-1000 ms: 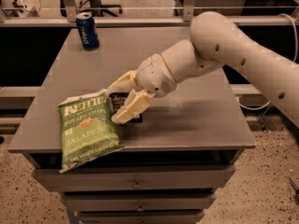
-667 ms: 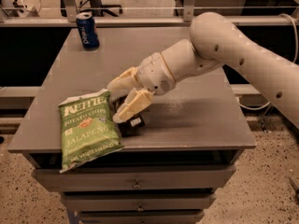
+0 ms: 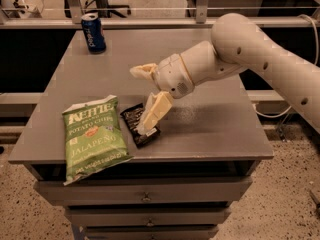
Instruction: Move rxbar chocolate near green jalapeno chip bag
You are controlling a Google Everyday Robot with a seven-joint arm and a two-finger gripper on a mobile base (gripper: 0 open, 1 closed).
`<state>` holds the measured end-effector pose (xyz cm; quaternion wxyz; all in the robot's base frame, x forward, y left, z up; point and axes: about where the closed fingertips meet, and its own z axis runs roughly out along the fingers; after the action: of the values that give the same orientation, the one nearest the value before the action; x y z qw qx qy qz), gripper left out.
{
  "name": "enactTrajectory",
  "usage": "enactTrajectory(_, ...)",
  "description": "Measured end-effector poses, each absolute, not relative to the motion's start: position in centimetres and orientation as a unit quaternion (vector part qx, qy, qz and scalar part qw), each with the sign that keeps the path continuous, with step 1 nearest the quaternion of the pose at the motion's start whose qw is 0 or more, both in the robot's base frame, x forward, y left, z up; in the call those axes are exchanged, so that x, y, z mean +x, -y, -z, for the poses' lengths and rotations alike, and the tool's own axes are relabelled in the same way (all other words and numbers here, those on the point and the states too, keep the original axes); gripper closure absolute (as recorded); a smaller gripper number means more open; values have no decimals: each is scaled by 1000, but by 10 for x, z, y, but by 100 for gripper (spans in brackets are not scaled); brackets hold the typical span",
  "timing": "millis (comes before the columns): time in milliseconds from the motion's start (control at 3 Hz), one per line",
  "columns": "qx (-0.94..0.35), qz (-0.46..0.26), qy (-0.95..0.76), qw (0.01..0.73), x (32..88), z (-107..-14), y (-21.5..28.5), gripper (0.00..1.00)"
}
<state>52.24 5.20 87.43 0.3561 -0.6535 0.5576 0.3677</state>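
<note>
**Bar lies beside chip bag, tool spread above it**

Drawers [image 3: 145, 196] sit under the front edge of the bench [image 3: 215, 124]. The green jalapeno chip bag [image 3: 95, 134] lies flat at the front left, its lower corner hanging over the edge. The rxbar chocolate [image 3: 141, 127] lies flat on the bench just right of the bag, at a slant, very near or touching the bag's right edge. The tool [image 3: 138, 100] hangs over the bar with its fingers spread wide and nothing between them. The lower finger overlaps the bar; contact cannot be told. The white arm [image 3: 240, 49] reaches in from the right. A blue soda can [image 3: 93, 32] stands upright at the far left, well apart.
</note>
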Motion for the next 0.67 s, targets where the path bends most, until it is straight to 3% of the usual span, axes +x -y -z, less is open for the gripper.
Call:
enactTrajectory(333, -618, -341, -595, 383, 548, -879, 1, 0)
enactTrajectory(667, -572, -278, -643, 427, 575, -899, 84, 0)
